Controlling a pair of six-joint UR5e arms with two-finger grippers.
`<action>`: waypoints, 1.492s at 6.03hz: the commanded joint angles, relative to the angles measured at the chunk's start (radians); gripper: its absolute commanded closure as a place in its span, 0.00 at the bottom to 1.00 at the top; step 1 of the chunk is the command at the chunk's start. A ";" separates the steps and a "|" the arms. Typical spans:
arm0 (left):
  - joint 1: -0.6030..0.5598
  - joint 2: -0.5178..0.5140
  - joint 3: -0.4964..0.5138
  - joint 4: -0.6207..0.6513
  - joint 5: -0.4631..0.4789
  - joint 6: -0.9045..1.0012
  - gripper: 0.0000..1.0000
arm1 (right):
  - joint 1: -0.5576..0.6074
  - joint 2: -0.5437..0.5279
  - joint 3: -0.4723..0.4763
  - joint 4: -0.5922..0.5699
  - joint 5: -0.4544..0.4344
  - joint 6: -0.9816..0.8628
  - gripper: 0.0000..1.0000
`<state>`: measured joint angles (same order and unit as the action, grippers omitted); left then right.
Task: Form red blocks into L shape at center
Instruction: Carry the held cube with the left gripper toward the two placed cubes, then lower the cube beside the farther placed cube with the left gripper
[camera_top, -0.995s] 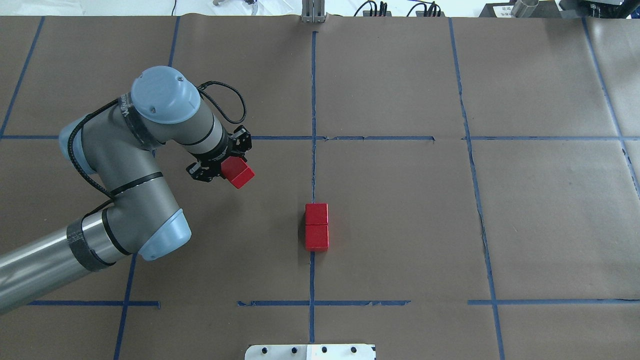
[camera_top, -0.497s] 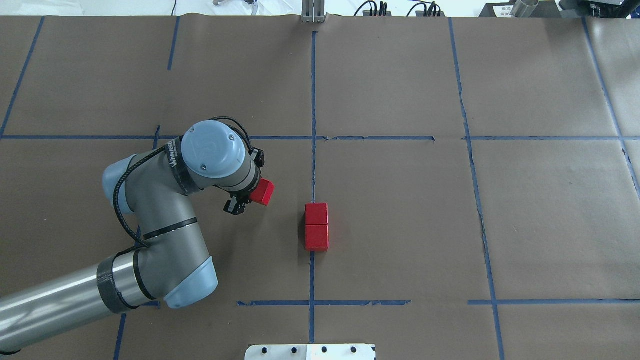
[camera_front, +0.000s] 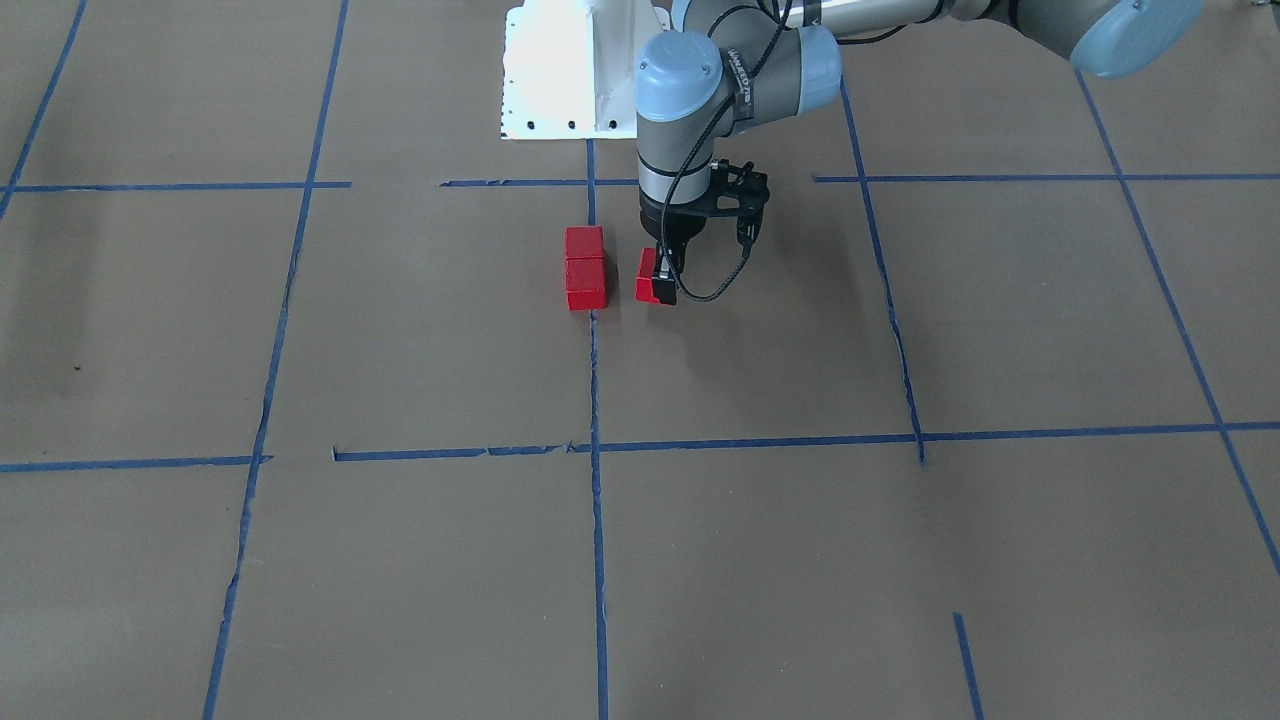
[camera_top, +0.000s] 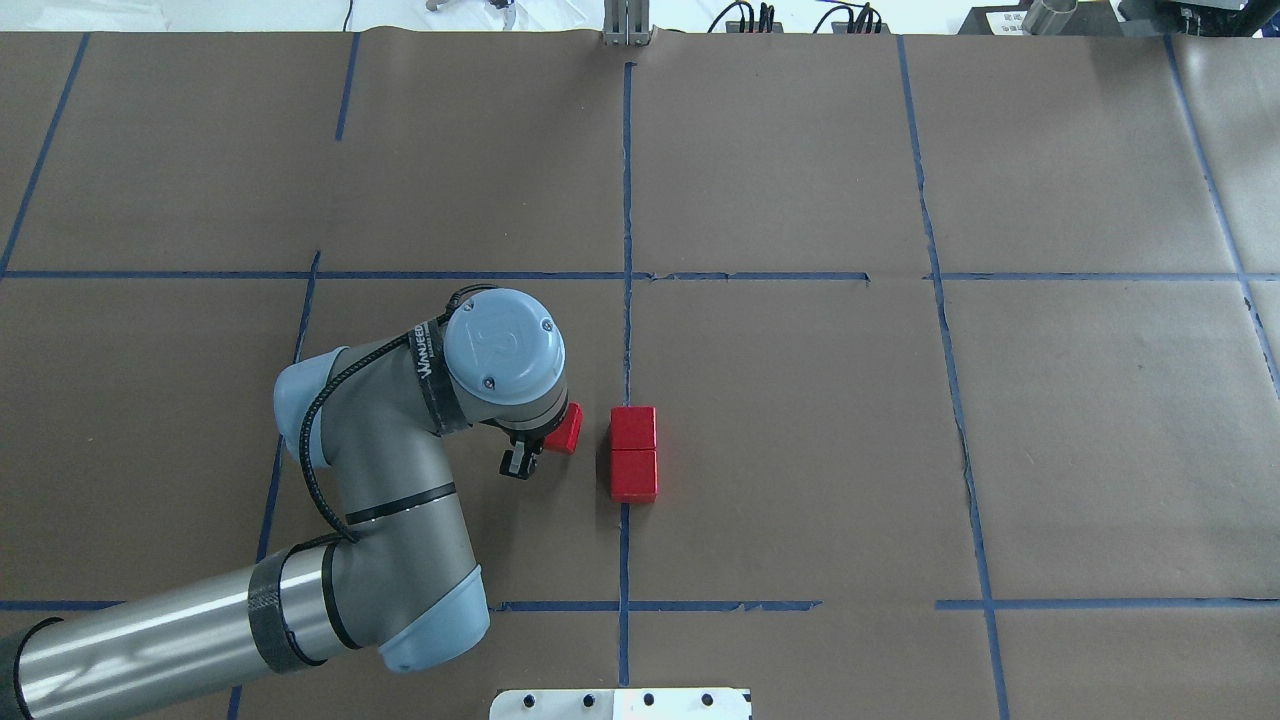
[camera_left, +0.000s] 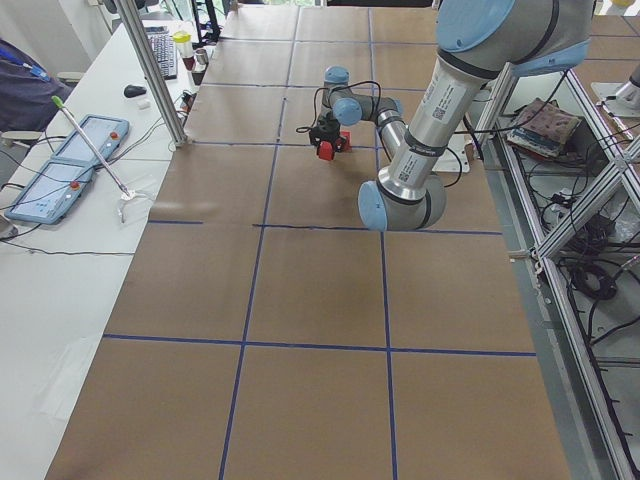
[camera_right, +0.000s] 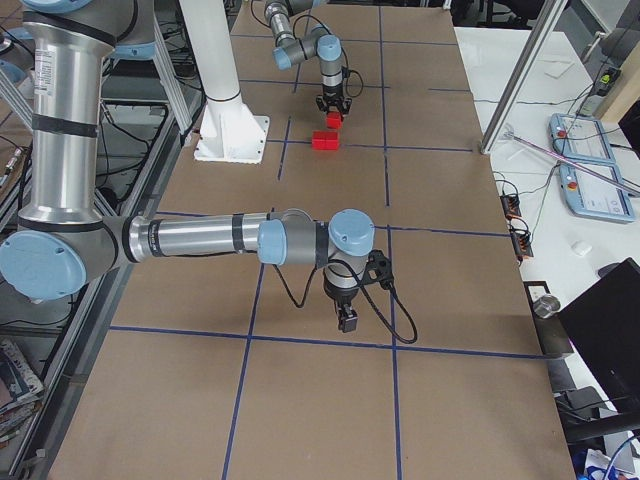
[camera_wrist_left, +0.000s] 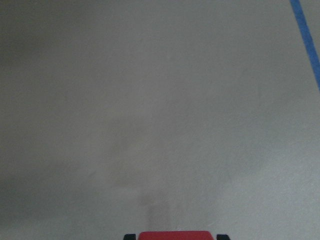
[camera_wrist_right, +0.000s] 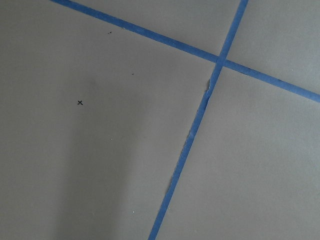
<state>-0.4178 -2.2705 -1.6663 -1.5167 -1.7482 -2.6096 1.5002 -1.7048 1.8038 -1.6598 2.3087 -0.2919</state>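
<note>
Two red blocks (camera_top: 633, 428) (camera_top: 634, 474) lie touching in a short row on the centre tape line; they also show in the front view (camera_front: 585, 268). My left gripper (camera_top: 548, 440) is shut on the third red block (camera_top: 567, 428), held low just to the left of the far block of the row, with a small gap. The held block shows in the front view (camera_front: 650, 290) and at the bottom edge of the left wrist view (camera_wrist_left: 175, 235). My right gripper (camera_right: 347, 320) shows only in the right side view, over bare paper; I cannot tell whether it is open.
Brown paper with a blue tape grid (camera_top: 627, 230) covers the table. The white robot base (camera_front: 580, 70) stands on the near side of the blocks. Monitors, control boxes and cables lie off the table's far edge (camera_left: 70, 160).
My left arm has swung right and toward the robot's side, carrying the red block from the left part of the table to just beside the two placed blocks.
</note>
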 joint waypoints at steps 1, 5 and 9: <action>0.024 -0.056 0.064 -0.005 0.001 -0.036 0.75 | 0.000 -0.001 -0.003 0.000 -0.002 -0.001 0.01; 0.008 -0.073 0.089 0.006 0.001 -0.062 0.74 | 0.000 0.001 -0.003 0.000 -0.002 0.000 0.01; 0.011 -0.073 0.092 0.006 0.000 -0.140 0.74 | 0.000 0.001 -0.003 0.000 -0.002 0.000 0.01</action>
<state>-0.4074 -2.3442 -1.5748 -1.5100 -1.7487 -2.7194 1.5002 -1.7043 1.8009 -1.6598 2.3071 -0.2915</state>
